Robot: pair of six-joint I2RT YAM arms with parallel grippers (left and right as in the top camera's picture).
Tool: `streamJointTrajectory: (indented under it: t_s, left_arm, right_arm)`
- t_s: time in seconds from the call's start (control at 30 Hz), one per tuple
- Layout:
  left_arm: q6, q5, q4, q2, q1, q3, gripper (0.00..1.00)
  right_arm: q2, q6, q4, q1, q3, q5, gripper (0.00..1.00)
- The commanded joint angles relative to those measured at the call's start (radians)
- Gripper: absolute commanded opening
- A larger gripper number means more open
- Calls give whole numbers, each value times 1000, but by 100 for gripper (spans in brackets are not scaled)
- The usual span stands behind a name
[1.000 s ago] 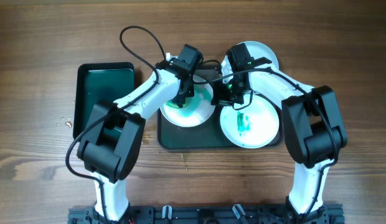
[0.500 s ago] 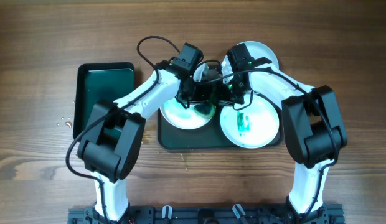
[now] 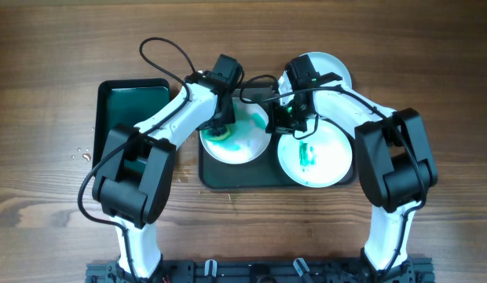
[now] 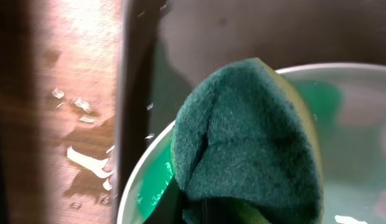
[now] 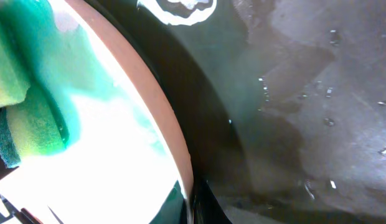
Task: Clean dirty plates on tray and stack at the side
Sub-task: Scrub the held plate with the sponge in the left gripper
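Left gripper [image 3: 221, 130], clamped on the sponge [image 4: 249, 149] (green), apparently presses a plate [image 3: 245, 144].

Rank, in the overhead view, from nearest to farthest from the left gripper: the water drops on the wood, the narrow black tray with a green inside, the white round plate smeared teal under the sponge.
From the left gripper:
1. White round plate, directly under its green sponge.
2. Narrow black tray, on its left.
3. Water drops, beyond that tray.
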State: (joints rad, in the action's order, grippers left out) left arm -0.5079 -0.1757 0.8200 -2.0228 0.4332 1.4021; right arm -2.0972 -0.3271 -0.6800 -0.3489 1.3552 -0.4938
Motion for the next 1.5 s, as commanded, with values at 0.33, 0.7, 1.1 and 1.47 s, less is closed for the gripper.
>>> streamJointTrajectory:
  t_s: [0.33, 0.7, 1.1, 1.47]
  left_arm:
    - [322, 665, 74, 1, 55, -6, 4]
    - [199, 187, -113, -2, 25, -6, 4]
    - [55, -23, 65, -2, 35, -6, 4]
    - [340, 666, 9, -2, 60, -6, 4]
  right_arm:
    - [-53, 8, -13, 2, -29, 98, 4]
    - [-53, 9, -18, 2, -29, 99, 4]
    - [-53, 9, -17, 2, -29, 99, 4]
    - [-53, 2, -18, 2, -29, 98, 4]
